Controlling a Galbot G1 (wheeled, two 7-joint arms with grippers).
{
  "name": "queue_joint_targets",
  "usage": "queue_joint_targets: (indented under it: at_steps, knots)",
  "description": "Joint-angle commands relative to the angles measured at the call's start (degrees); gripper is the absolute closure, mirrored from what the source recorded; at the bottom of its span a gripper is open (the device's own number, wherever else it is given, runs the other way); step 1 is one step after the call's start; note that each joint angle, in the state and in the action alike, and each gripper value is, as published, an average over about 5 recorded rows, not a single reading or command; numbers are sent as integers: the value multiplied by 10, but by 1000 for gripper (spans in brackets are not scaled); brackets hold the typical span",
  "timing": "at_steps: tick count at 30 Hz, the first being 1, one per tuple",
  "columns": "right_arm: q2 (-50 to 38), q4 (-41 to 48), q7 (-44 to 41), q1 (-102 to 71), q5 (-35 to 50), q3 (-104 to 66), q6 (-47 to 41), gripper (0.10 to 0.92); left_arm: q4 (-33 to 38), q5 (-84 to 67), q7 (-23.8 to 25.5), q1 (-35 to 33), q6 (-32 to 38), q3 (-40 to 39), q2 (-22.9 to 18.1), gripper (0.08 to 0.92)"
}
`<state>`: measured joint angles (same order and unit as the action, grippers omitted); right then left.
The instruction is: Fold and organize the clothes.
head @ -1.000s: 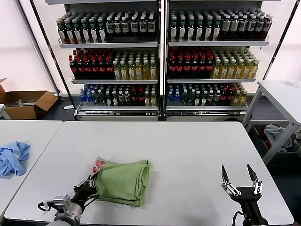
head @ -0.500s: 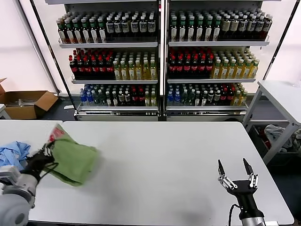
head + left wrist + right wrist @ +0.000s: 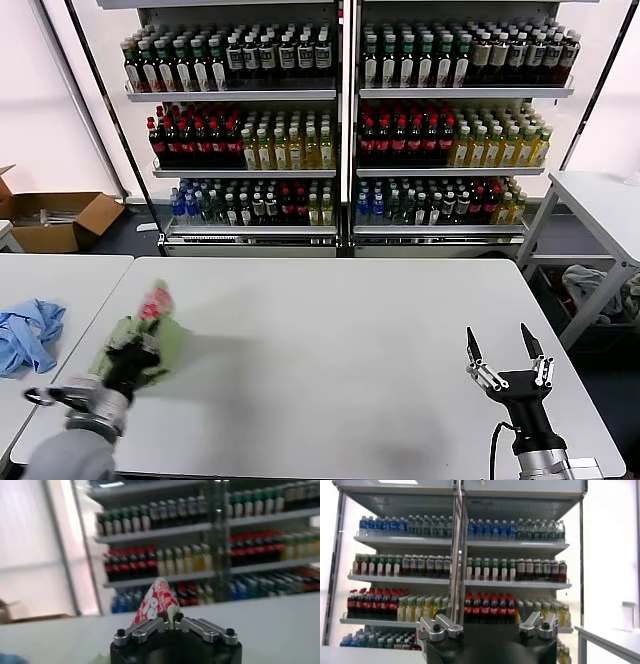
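Observation:
The light green polo shirt [image 3: 152, 332] hangs in the air from my left gripper over the left side of the table [image 3: 340, 340], its red-and-white chequered print [image 3: 156, 300] sticking up. My left gripper [image 3: 138, 352] is shut on the shirt's cloth. In the left wrist view the gripper [image 3: 170, 619] pinches a green fold, with the print [image 3: 156, 600] standing up beyond the jaws. My right gripper [image 3: 506, 350] is open and empty, upright above the table's front right corner. The right wrist view shows its spread fingers [image 3: 440, 627] with nothing between them.
A light blue garment [image 3: 28, 332] lies on the neighbouring table to the left. Shelves of bottles [image 3: 340, 130] stand behind the table. A cardboard box [image 3: 55, 218] sits on the floor at far left. Another table [image 3: 600, 200] stands at the right.
My left gripper carried the shirt leftward across the table, lifting it higher. The shirt now hangs from the gripper. The right gripper barely moved.

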<state>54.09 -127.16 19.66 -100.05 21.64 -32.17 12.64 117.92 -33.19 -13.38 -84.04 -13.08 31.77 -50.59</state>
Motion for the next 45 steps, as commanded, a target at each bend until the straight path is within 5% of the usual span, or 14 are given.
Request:
queue_joint_targets:
  at_steps: [1,14,19,23,30,35,40,45]
  knots:
    - [4,-5,0,1,-5,-1,-4,203,-32,102,16,130,5,-300,-64,889]
    - [12,-9,-2,7,-11,10,-10,203,-44,155,-112,242,-57,-424,-75,876]
    - [12,-13,-2,21,-10,19,-28,203,45,187,-196,296,-95,-470,-82,754]
    - [13,-16,-3,46,-5,34,-52,203,131,170,-216,300,-119,-438,-69,642]
    - [25,6,-35,146,47,83,-150,203,156,140,-211,182,-78,-241,-28,442]
    - [53,77,-39,311,91,216,-272,203,103,174,-75,11,70,-96,-20,295]
    - [79,167,-14,462,160,354,-393,203,127,171,-56,-38,75,-71,-38,190]
    - [105,213,-14,522,190,426,-454,203,128,173,-53,-49,63,-69,-49,178]
